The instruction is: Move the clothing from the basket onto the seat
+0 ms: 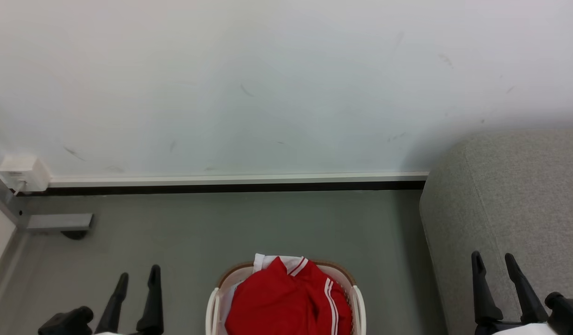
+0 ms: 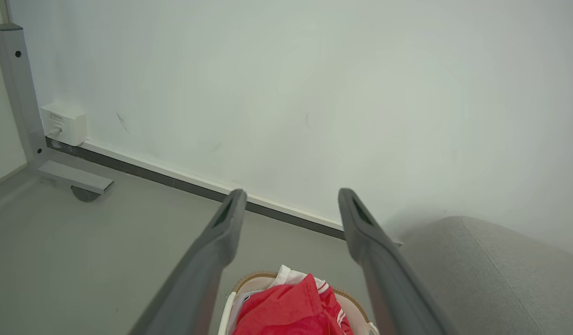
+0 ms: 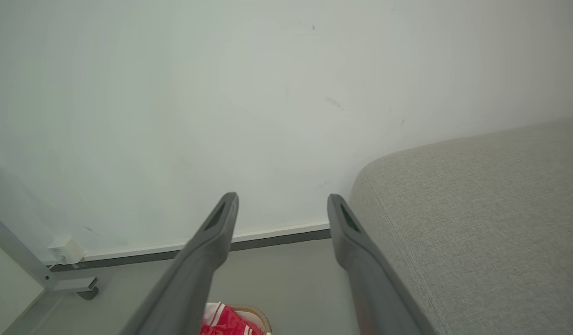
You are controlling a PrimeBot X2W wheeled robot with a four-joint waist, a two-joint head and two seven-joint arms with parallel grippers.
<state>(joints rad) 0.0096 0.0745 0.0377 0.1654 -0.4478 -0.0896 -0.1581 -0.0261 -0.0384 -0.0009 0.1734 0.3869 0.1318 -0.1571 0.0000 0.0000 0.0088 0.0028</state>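
"Jaws first: what are they doing?"

"Both pairs stand spread wide, grasping nothing. The left gripper [image 1: 139,272] sits at the lower left of the head view, and the right gripper [image 1: 493,256] at the lower right."

"And the clothing?"

"The clothing [image 1: 286,302] is heaped in the basket [image 1: 358,298] at the bottom middle, between the grippers, on the grey floor [image 1: 249,228]. The seat [image 1: 509,195] takes up the right side."

"How will it handle?"

"Soft, light and floppy, I'd judge. It's smooth red fabric with thin white stripes, bulging above the brown rim. It will drape and could snag on the white plastic wall. I'd pinch a raised fold at the top of the heap."

"And the seat?"

"Coarse woven grey upholstery with a rounded edge and a stitched seam. Cloth should stay put there."
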